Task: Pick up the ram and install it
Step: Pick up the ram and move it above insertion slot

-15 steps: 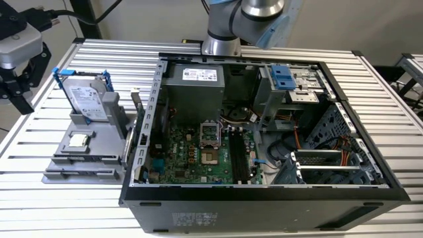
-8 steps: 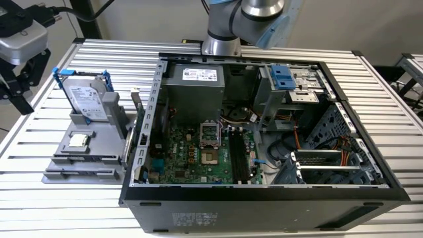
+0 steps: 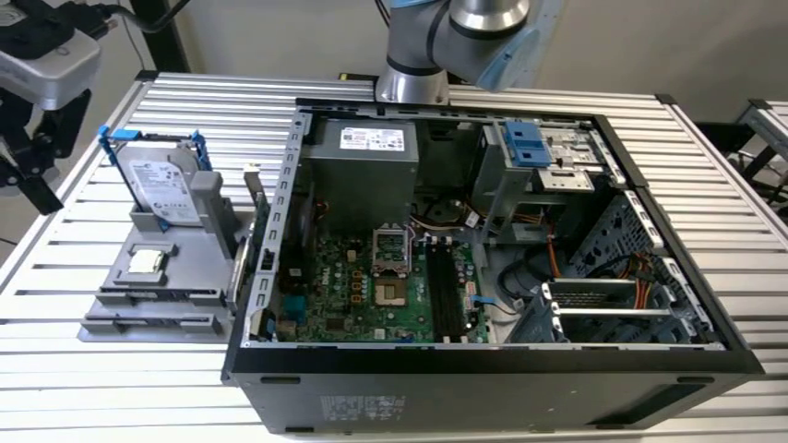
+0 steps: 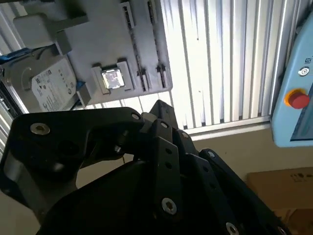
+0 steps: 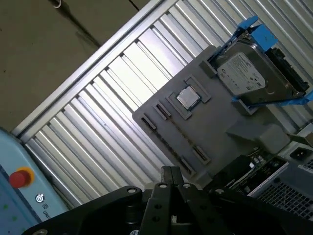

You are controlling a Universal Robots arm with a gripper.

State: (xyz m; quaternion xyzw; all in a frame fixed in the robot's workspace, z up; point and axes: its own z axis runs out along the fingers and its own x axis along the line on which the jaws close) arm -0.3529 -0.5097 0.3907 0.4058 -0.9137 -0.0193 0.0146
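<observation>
Fingers [image 5: 168, 174]: pressed together, empty, near the bench [image 5: 122, 98] edge
Ram [image 5: 249, 169]: on edge in the gray holder's two long slots

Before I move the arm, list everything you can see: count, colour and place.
table: one, silver slats, under everything.
computer case: one, black, open, mid-table.
motherboard: one, green, inside the case.
power supply: one, grey, inside the case.
tray: one, grey, exterior view's left of the case.
hard drive: one, silver with blue bracket, upright on the tray.
CPU chip: one, silver, flat on the tray.
ram: probably two, dark thin sticks on edge in the tray's long slots; hard to tell.
pendant: one, blue with red button, past the table edge.
arm: one, grey and blue, beyond the case in the exterior view.
pincer: one, black, shut, empty, exterior view's left of the tray.
</observation>
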